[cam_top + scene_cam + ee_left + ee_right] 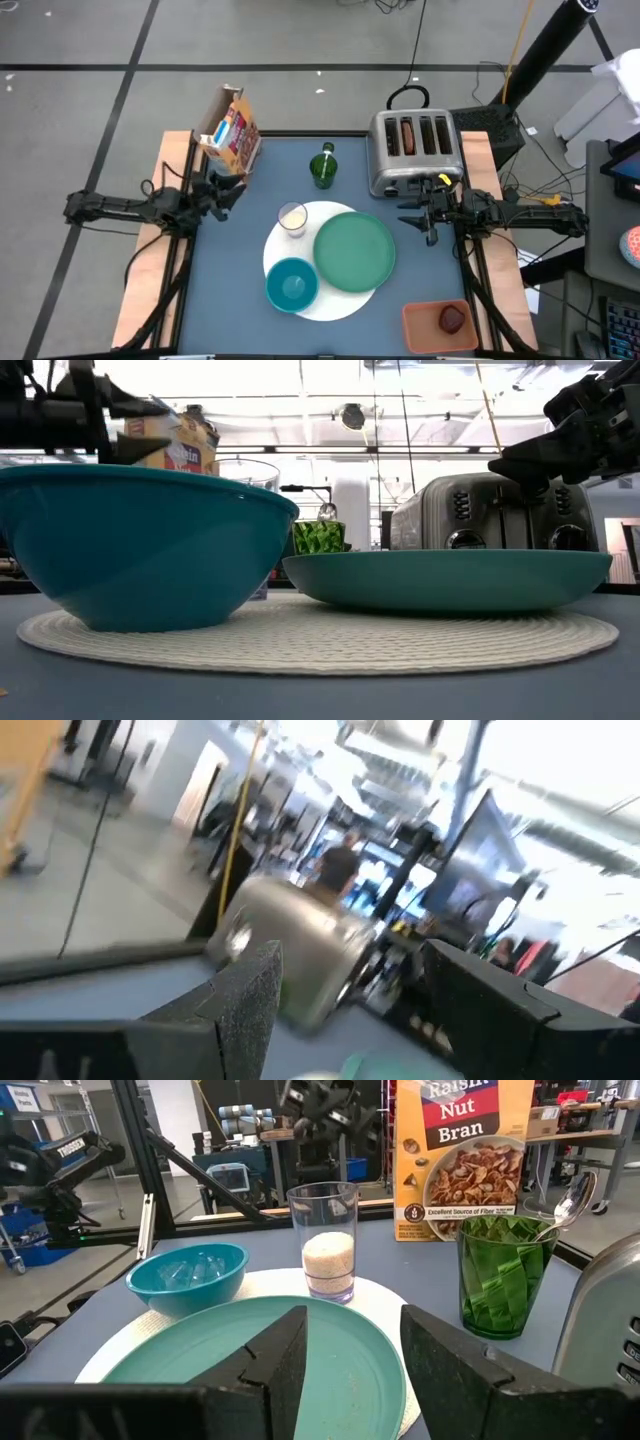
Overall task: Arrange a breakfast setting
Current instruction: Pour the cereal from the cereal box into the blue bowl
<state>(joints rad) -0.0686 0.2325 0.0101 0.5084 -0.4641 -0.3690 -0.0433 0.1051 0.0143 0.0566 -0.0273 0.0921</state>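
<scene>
Plate (354,251), bowl (292,283) and glass (292,217) sit on the mat (340,300); bagel (408,138) waits in the toaster (415,152). Right gripper (428,213), open and empty, should probably descend straight over its slot; left gripper (226,192) open, moving

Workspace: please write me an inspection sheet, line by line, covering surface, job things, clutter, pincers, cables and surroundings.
Surface: blue table, wooden side rails.
Job things: green plate, teal bowl and glass of white grains sit on the white placemat; spoon stands in the green cup; dark-red fruit lies in the orange tray; a brown item sits in one toaster slot.
Clutter: cereal box at the back left.
Pincers: left pincer open beside the box; right pincer open in front of the toaster; both empty.
Cables: several on the floor behind the table.
Surroundings: a person visible far off in the left wrist view.
</scene>
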